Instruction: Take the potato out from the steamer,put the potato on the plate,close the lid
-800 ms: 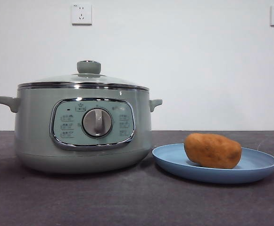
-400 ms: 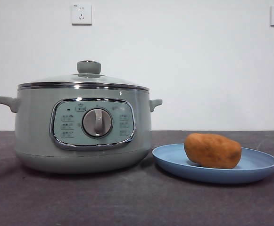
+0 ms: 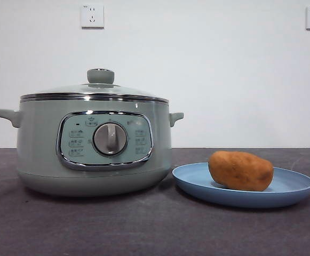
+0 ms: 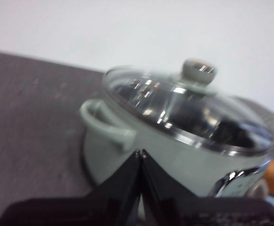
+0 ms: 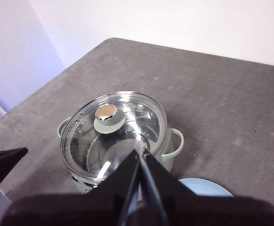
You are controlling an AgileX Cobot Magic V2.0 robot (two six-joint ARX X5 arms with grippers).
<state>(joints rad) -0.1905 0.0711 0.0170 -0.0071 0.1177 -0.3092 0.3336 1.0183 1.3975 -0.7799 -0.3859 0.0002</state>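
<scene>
Grey table (image 3: 90, 224): potato (image 3: 240, 170) on plate (image 3: 293, 186), clear of both tools.

Left black two-jaw gripper (image 4: 141, 153): jaws pressed together, tips meeting, nothing between them. Right black two-jaw gripper (image 5: 141, 151): jaws likewise closed to single point, empty, held high above table. Neither arm visible in front view.

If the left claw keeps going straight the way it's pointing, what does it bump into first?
Probably the steamer: the shut left claw points at its green side wall, just below the lid. Depth is hard to judge.
</scene>
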